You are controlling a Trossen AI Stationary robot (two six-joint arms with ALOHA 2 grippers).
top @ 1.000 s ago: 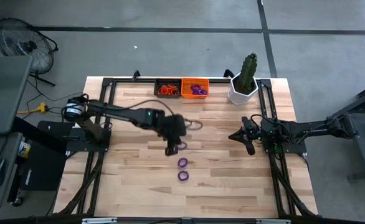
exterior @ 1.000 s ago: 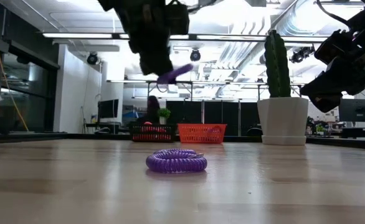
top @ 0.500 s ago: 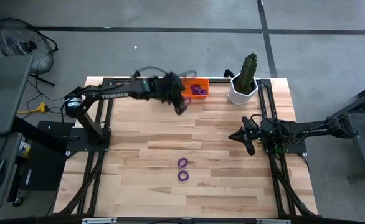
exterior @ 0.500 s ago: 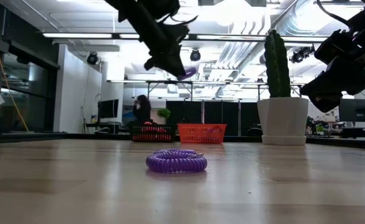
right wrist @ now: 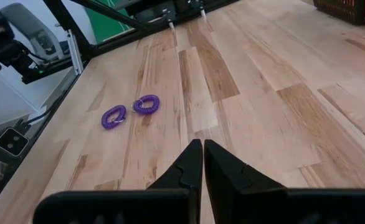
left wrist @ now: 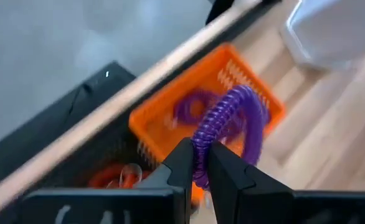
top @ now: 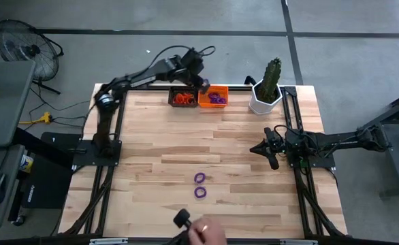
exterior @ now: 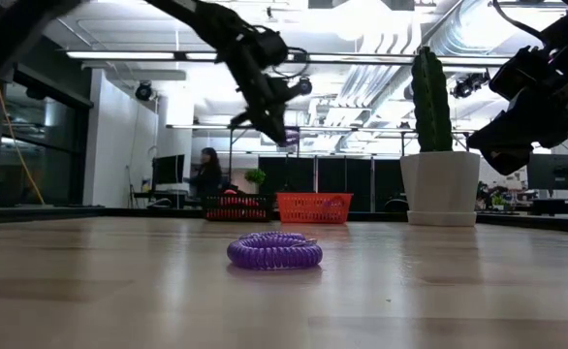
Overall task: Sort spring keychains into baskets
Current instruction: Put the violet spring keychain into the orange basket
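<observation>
The left gripper hangs above the back edge of the bench, over the two baskets, its jaws clamped on a purple spring keychain. The coiled loop stands on edge between the jaws, rising away from the fingertips, its ribbed plastic turns plain to see.

Below it sit the mesh-sided baskets, side by side and touching. The orange basket holds purple coils; the black basket holds orange coils. Just beside the orange basket stands a white pot with a green cactus in it.

Two more purple keychains lie flat on the pale wood planks near the middle of the bench — close together, one nearer the front edge.

The right gripper waits above the right side of the bench, jaws closed on nothing. A person's hand shows at the front edge, next to a small black object.
</observation>
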